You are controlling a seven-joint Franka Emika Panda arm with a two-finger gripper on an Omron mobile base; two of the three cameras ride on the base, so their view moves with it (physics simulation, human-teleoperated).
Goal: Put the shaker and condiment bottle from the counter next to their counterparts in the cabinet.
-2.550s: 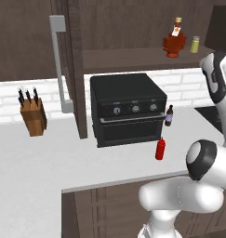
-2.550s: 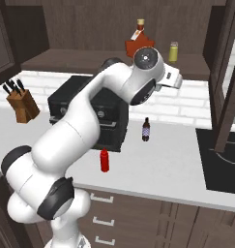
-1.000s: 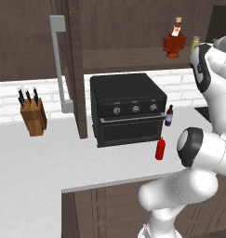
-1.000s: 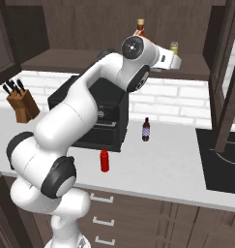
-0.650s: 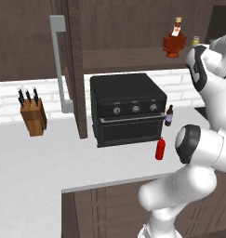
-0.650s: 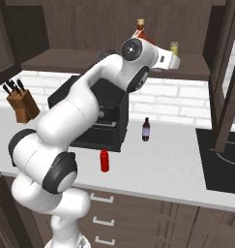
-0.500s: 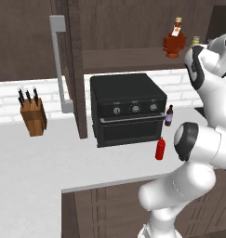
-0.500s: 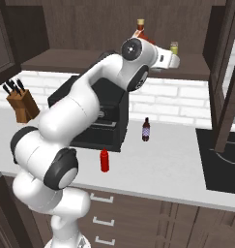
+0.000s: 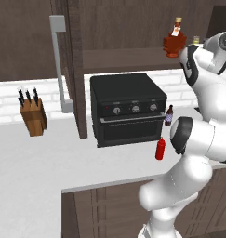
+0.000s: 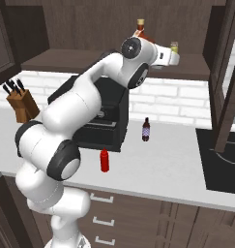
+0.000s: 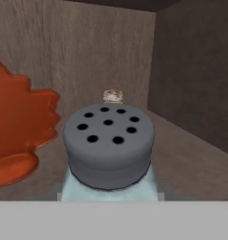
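The cabinet [image 10: 90, 60] stands open, its plank shelf running wide above the black oven [image 9: 128, 108], and the arm reaches up to the shelf's right end. There sits the squat red-brown bottle [image 9: 174, 42], and just beside it the yellow-green shaker [image 10: 174, 47].

In the hand view the gripper is closed on the shaker [image 11: 109, 150], whose grey perforated cap looms large; the fingers themselves are hidden beneath it. The pale cap of the yellow-green one peeks out behind it, the red-brown bottle to one side.

This shaker looks light, rigid and smooth-walled, so it could slip or tip if set down crooked; a hold low on its body, below the cap, seems soundest.

Down on the counter [image 9: 40, 162] the red squeeze bottle [image 10: 105, 160] waits upright in front of the oven. It is likely soft-sided and tall enough to topple; a gentle pinch at mid-body should suit. A small dark bottle [image 10: 146, 130] stands well apart from it.
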